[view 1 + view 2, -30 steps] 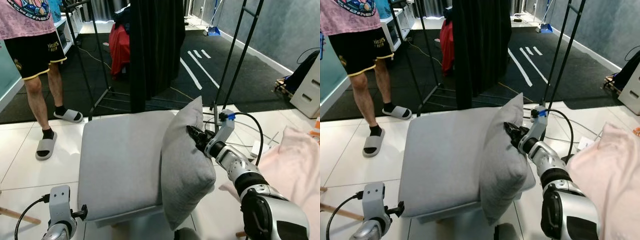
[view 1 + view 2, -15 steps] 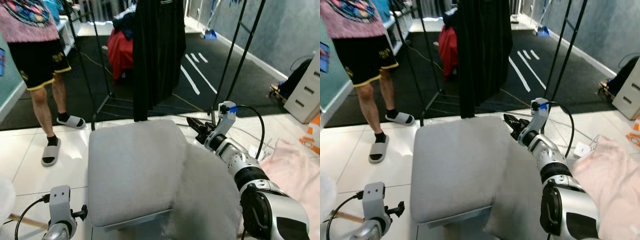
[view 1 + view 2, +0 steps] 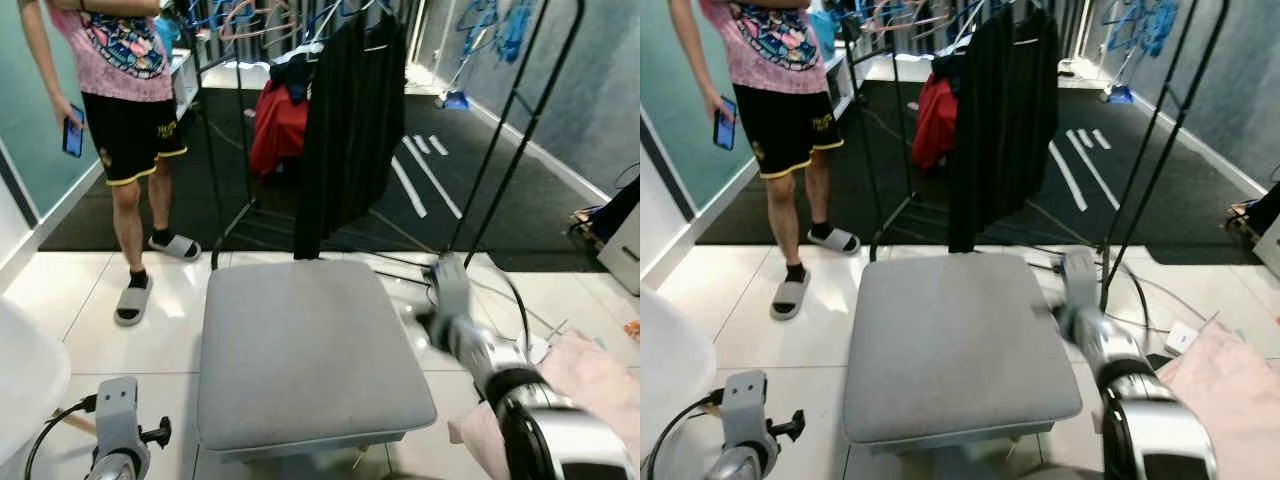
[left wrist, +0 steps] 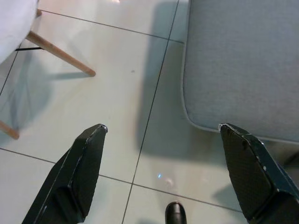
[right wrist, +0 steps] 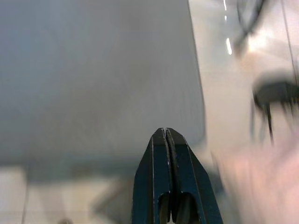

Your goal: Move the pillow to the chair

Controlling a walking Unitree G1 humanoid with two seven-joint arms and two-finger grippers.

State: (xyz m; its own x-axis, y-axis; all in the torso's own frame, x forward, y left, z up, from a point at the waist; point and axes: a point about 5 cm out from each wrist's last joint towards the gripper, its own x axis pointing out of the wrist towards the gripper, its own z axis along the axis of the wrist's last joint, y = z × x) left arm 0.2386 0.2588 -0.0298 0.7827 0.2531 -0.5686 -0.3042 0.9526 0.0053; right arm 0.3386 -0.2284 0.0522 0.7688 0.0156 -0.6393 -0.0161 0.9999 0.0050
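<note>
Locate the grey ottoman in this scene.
In the left eye view, the grey ottoman sits centre on the white tiled floor, in front of the black clothes rack, beside the right arm.

Ottoman (image 3: 300, 350) centre; clothes rack (image 3: 350, 130) behind; person (image 3: 130, 110) left.

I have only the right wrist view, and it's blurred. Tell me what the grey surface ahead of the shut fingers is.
Observer: It's the grey cushioned stool. The right gripper is by its right edge.
Operator: Report the left gripper.
Observer: The left gripper is open, low over the floor tiles beside the stool's edge.
Operator: Give me the chair's position.
Observer: A white chair with wooden legs stands on the robot's left.
Operator: Name anything else nearby.
Observer: A person holding a phone stands beyond the stool.
</note>
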